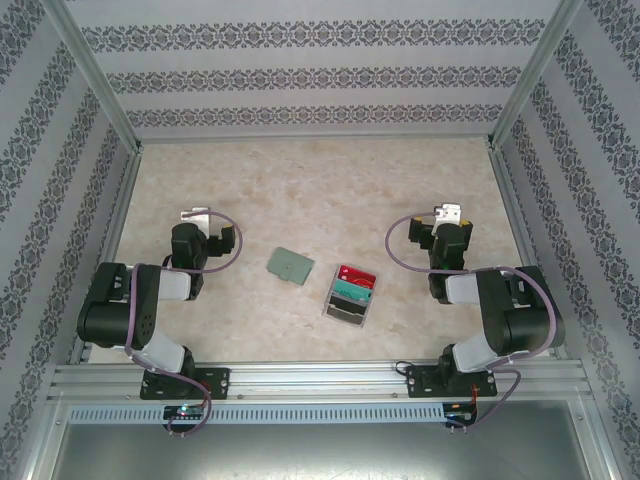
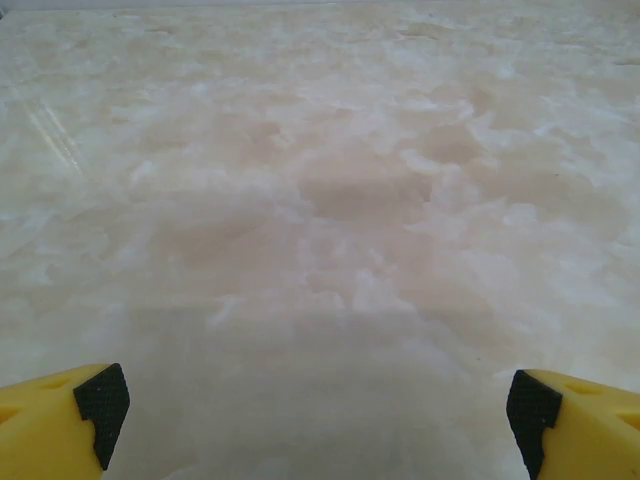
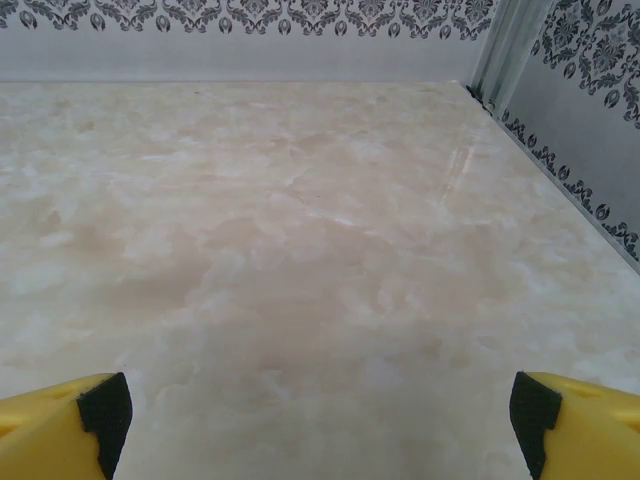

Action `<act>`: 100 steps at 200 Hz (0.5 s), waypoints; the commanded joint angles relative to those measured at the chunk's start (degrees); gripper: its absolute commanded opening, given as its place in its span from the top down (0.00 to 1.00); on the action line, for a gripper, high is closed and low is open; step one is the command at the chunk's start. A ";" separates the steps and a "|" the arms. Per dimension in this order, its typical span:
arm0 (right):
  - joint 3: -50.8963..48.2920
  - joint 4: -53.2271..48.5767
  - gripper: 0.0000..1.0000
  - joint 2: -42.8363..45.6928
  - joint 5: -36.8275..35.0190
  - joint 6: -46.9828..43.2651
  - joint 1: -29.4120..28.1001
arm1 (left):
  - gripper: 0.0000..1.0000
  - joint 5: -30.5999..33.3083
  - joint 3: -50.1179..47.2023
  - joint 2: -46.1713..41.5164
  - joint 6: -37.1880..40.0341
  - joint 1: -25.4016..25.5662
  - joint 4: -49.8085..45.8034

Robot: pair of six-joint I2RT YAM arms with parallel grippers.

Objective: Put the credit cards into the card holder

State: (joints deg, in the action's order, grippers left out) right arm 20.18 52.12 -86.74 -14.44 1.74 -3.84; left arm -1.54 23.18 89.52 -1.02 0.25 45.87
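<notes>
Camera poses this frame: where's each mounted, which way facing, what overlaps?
Top external: above and behind the robot, looking down on the table, card holder, credit cards; left pincer and right pincer, both open.
Left wrist: mounted at that wrist, looking forward low across the table; own yellow fingertips at bottom corners.
Right wrist: same mounting, facing back wall and right corner post; own yellow fingertips too.
Shared: all see the marble table.

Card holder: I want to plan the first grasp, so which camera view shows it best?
The top external view. The card holder lies flat on the table, whole and unobstructed, just left of the clear box holding the cards. Both wrist cameras point across marble tabletop elsewhere.
</notes>
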 commanded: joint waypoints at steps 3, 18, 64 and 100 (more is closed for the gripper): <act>0.73 1.23 0.02 0.35 0.64 1.25 0.61 | 0.01 -0.99 1.03 -0.12 1.00 -0.60 0.71; 0.74 1.23 0.02 0.39 0.64 1.25 0.59 | 0.01 -0.96 1.03 -0.08 0.99 -0.64 0.71; 0.82 1.04 0.02 0.37 1.25 1.11 0.68 | 0.01 -0.92 1.06 -0.13 0.94 -0.63 0.72; 0.91 0.88 0.02 0.32 1.39 1.09 0.69 | 0.01 -0.93 1.06 -0.11 0.93 -0.67 0.76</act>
State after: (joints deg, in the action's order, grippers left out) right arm 20.18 52.10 -86.74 -14.00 1.74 -3.84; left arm -1.54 23.18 89.52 -1.02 0.25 45.87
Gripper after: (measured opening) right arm 0.982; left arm 0.994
